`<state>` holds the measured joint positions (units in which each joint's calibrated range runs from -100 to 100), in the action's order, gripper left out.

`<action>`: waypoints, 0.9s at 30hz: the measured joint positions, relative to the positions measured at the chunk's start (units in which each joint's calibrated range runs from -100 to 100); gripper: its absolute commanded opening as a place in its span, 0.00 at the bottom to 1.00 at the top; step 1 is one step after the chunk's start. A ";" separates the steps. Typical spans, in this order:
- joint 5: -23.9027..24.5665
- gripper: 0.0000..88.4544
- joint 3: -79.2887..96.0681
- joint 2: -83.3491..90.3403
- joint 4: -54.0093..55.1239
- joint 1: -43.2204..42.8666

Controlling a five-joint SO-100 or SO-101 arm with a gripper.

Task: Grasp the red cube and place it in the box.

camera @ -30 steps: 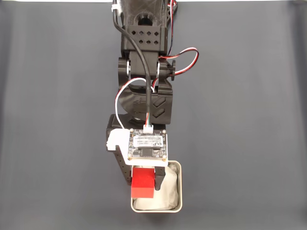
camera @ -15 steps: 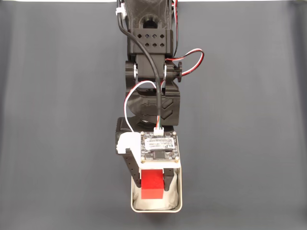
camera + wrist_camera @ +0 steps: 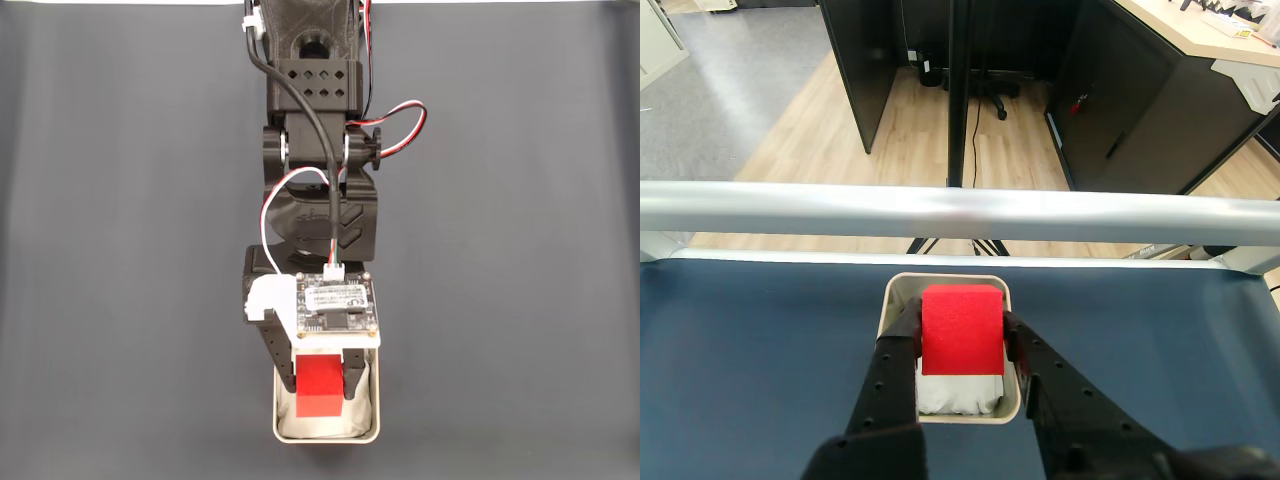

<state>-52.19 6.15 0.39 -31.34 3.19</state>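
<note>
Red is what you should look for first: the red cube [image 3: 319, 389] sits pinched between the two black fingers of your gripper [image 3: 318, 385], which is clamped on its left and right faces as the fixed view shows them. In that view the cube hangs directly over the box [image 3: 373, 432], the small silvery tin with white paper lining, and the box stands close to the bottom edge of the dark table mat [image 3: 520, 250], about midway along it. Whether the cube already touches the lining or is just above it, you cannot tell from either camera. In the wrist view the cube [image 3: 961, 328] covers the middle of the box [image 3: 1011, 400], with pale rim showing above and to both sides and crumpled white lining below it, while the fingers [image 3: 898, 360] press against the cube's sides. Beyond the box in that view you have the mat's far edge, then a silvery metal rail [image 3: 960, 212] running across the frame, with wooden floor and dark furniture behind it.
</note>
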 measured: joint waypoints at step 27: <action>-2.20 0.56 0.99 0.00 0.80 -0.74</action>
<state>-54.38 7.14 0.39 -30.55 2.45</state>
